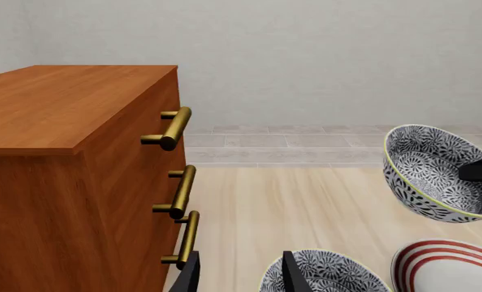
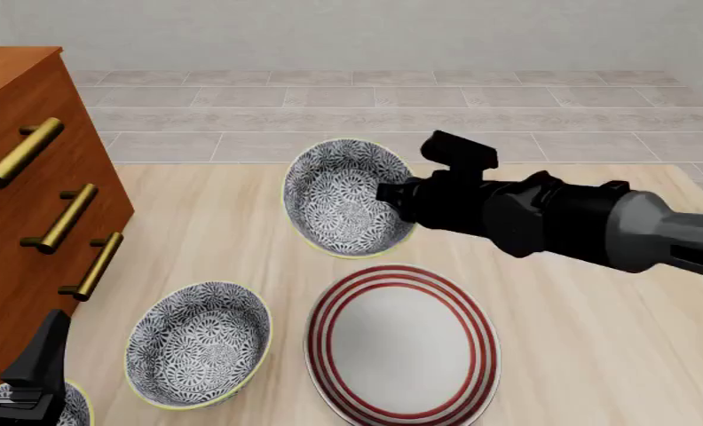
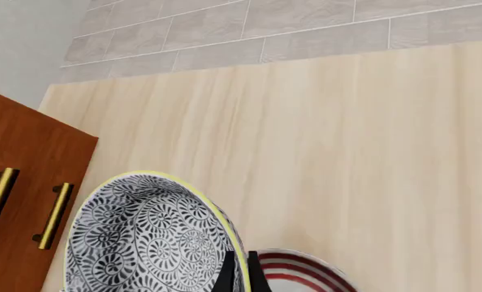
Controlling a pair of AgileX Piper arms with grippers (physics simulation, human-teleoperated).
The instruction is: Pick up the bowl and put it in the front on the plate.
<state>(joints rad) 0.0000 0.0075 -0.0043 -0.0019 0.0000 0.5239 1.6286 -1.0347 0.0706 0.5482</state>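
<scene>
Your right gripper (image 2: 394, 202) is clamped on the rim of the bowl (image 2: 345, 197) and holds it tilted in the air, beyond the plate (image 2: 401, 344). The pick-up looks done; lowering it onto the plate is left. Your left gripper (image 1: 239, 274) stands apart, fingers spread and grasping nothing.

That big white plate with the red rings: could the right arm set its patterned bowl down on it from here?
Probably yes. The right gripper holds the floral bowl tilted, lifted beyond the red-ringed white plate, which lies bare with nothing between.

light: bright, even, diffuse | shadows: barely any | glare: none | focus: sharp throughout | edge distortion: none
</scene>
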